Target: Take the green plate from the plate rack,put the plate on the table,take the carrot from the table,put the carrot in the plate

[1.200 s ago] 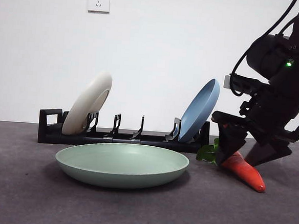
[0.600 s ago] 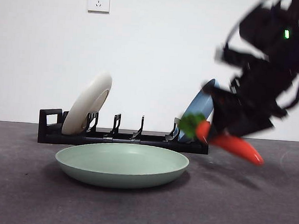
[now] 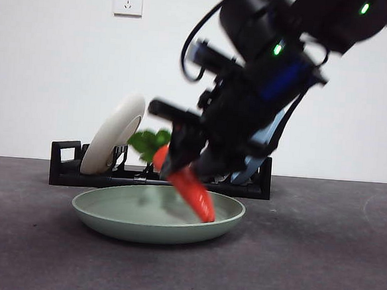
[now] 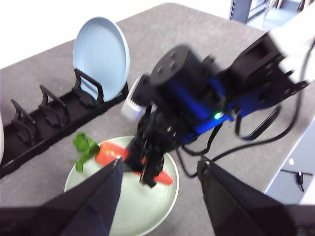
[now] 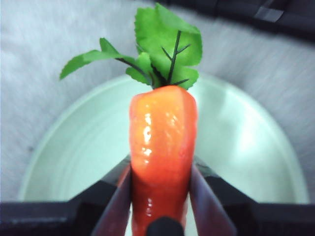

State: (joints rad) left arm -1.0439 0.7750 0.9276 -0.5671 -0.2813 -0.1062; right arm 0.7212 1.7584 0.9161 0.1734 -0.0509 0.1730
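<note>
One carrot (image 5: 162, 147) sits pinched in my right claw (image 3: 188, 168), tilted tip-down over the green plate (image 3: 108, 220) on the desk (image 3: 305, 259). My left claw (image 4: 160, 196) hangs high above, wide and holding nothing.

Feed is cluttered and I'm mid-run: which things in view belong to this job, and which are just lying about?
Job:
- carrot, clamped in the right tool
- green plate under it, on the table

Lying about:
- plate rack
- cream plate and blue plate, both in the rack
- wall socket
</note>
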